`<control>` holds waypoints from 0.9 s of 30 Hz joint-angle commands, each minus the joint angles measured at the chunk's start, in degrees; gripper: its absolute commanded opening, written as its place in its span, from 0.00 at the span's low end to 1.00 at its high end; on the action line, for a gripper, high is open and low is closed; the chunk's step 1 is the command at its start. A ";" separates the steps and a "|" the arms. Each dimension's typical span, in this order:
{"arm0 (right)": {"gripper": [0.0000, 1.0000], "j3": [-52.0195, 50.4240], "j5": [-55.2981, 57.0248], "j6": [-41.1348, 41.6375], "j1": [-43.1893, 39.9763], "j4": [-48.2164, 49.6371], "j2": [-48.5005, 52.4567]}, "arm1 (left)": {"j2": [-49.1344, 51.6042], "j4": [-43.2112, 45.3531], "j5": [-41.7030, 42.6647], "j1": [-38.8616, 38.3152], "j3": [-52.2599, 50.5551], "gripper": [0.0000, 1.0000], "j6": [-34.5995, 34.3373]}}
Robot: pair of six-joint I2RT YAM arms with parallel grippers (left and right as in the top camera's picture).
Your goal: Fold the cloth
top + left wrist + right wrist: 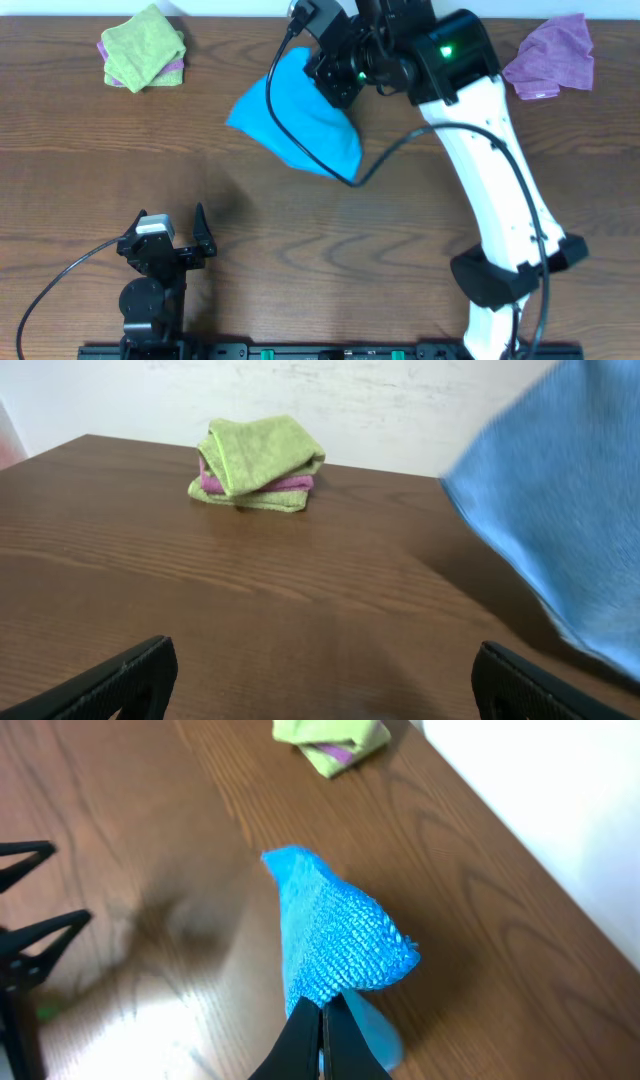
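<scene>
Left arm (152, 262) nearest, jaws wide apart, empty, well short of cloth (295, 118). Right arm (480, 150) jaws clamped on cloth, bunched, hanging over desk (100, 180). Beyond cloth: green pile (143, 47) far left, purple cloth (550, 57) far right.

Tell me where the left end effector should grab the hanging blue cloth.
I'd take the cloth by its free left corner, approaching from the left. The right end effector pinches the opposite end, so that corner hangs unobstructed, facing the open left end effector.
</scene>
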 commanded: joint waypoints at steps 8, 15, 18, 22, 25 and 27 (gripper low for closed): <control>0.01 1.01 0.63 -1.97 2.47 -2.60 -1.88 | -0.35 -0.79 0.00 0.35 -1.79 0.95 0.37; 0.01 1.01 8.94 -1.38 2.89 -6.71 -3.72 | -0.35 -0.79 0.00 0.35 -1.79 0.96 0.37; 0.01 0.98 12.90 -0.31 2.75 -9.05 -4.02 | -0.35 -0.79 0.00 0.35 -1.77 0.95 0.37; 0.01 0.37 14.05 0.17 1.33 -13.51 -4.09 | -0.35 -0.79 0.00 0.35 -1.77 0.95 0.37; 0.01 -1.53 14.03 0.26 -0.55 -15.78 -4.81 | -0.37 -0.79 0.00 0.35 -1.79 0.95 0.37; 0.01 -3.43 13.42 0.26 -1.68 -14.95 -6.03 | -0.37 -0.79 0.00 0.35 -1.79 0.95 0.37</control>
